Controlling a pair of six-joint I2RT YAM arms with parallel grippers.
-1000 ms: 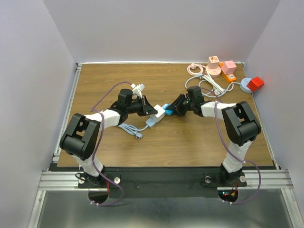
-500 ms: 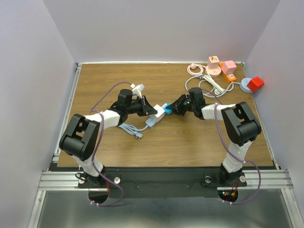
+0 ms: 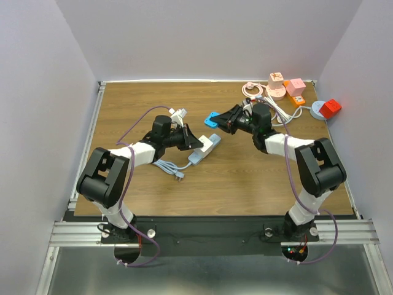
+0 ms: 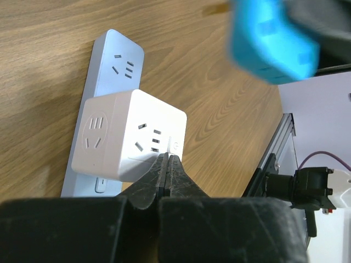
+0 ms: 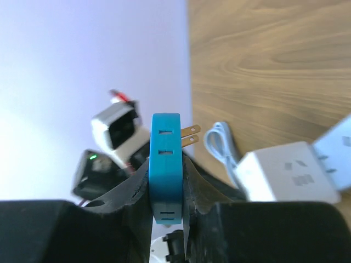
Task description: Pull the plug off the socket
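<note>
Blue plug point(image 3: 212, 118) sits clamped in the right gripper point(image 3: 226, 120), apart from the white cube socket point(image 3: 209, 145) and beyond it toward the back of the desk point(image 3: 147, 98). In the right wrist view the blue plug point(image 5: 165, 164) is a flat, bright blue block with rounded corners, seen edge-on. Small slots mark its narrow edge, and two bare brass prongs point(image 5: 190, 135) stick out from one face. No writing on it can be read.

On the left, a white connector sits on top of the left wrist. The left gripper point(image 3: 198, 142) is closed, its fingers pressed together with no gap in the left wrist view, tips touching the near edge of the white cube socket point(image 4: 129, 137). That cube shows socket holes on two faces and rests on a pale blue power strip point(image 3: 195, 157), which lies flat on the desk. The power strip point(image 4: 112, 66) has its own outlet holes at its far end.

Further right, the right gripper point(image 5: 165, 181) holds the plug by its two broad faces. At the far right corner stand pink adapters point(image 3: 276, 86), an orange one point(image 3: 297, 98) and a red cube point(image 3: 330, 107), with a white cable point(image 3: 277, 112) trailing near them
</note>
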